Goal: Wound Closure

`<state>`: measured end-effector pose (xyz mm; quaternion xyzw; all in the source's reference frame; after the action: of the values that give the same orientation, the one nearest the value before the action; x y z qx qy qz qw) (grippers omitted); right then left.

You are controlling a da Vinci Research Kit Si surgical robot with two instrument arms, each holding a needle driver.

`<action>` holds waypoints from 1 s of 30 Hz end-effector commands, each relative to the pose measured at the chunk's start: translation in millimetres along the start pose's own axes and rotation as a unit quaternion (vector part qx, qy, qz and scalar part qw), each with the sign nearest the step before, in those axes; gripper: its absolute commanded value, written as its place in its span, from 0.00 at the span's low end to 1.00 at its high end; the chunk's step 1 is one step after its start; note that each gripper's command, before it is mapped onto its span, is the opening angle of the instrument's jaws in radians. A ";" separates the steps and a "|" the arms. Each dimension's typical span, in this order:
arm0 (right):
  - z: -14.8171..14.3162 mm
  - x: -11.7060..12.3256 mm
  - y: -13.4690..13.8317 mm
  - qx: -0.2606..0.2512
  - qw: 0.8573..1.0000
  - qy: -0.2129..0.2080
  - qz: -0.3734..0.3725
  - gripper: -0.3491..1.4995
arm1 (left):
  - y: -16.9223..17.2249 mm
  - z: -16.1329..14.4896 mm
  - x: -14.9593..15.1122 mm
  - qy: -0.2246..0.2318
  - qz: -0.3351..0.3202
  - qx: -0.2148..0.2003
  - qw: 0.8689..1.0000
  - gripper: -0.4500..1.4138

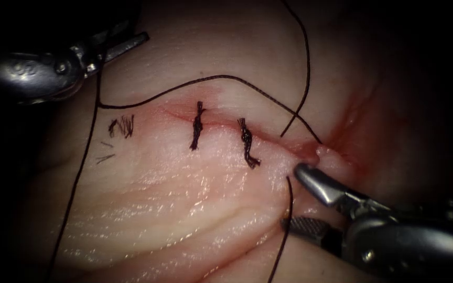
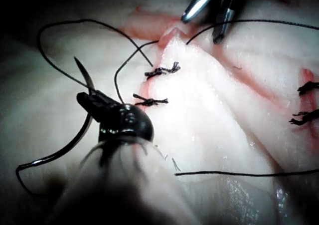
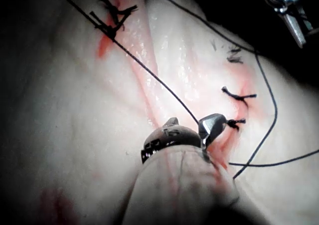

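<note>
Left tool pinches the curved needle clear of the tissue; right tool stands spread at the cut.

The thin steel needle (image 2: pixel 82 93) sits gripped mid-curve in the left tool (image 2: pixel 92 103), dark thread (image 1: pixel 237 79) trailing over glistening, ridged tissue (image 1: pixel 184 209). The right tool (image 1: pixel 300 196) rests spread by the cut's (image 1: pixel 221 123) right end; two frayed knots (image 1: pixel 197 126) cross the cut.

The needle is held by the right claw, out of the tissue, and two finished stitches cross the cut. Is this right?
Not quite. The left claw holds the needle, near the middle of its curve, as the left wrist view shows. The needle is out of the tissue, and two finished stitches cross the cut.
</note>
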<state>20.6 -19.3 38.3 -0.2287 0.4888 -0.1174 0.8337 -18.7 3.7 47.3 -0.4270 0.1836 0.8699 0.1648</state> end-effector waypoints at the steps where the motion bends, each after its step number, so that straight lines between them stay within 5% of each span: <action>1: 1.1 -0.3 0.2 -0.003 1.000 -0.001 -0.004 0.91 | 0.2 0.7 0.0 0.001 0.001 0.001 1.000 0.00; 3: 1.3 -0.3 0.5 -0.006 1.000 -0.001 -0.003 0.74 | -0.1 1.1 0.0 0.001 0.000 0.000 1.000 0.00; 4: 1.2 -0.2 0.5 -0.006 1.000 -0.001 -0.003 0.57 | -0.1 1.2 0.0 0.002 -0.001 -0.001 1.000 0.00; 5: 1.1 0.0 0.4 -0.006 1.000 -0.003 -0.003 0.22 | -0.3 1.4 0.1 0.001 -0.001 0.000 1.000 0.00; 6: 1.0 0.1 0.4 -0.001 1.000 -0.003 -0.004 0.00 | -0.3 1.6 0.1 0.001 -0.002 0.000 1.000 0.00; 15: -1.5 5.4 -2.9 0.016 1.000 -0.010 -0.010 0.00 | 0.0 2.6 0.2 0.006 -0.001 -0.004 1.000 0.00; 25: -3.4 16.5 -9.2 0.083 0.996 0.025 -0.020 0.00 | 0.0 2.9 0.1 0.006 0.001 -0.007 1.000 0.00; 29: -4.5 21.2 -9.6 0.089 0.994 0.049 -0.032 0.00 | -0.1 3.0 0.0 0.005 0.001 -0.008 1.000 0.00; 30: -4.8 21.2 -8.3 0.070 0.996 0.052 -0.021 0.45 | -0.1 3.1 0.0 0.005 0.001 -0.008 1.000 0.00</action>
<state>26.2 -36.2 23.8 -0.1784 0.5214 -0.1738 0.8161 -20.2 5.0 48.6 -0.4322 0.1775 0.8696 0.1597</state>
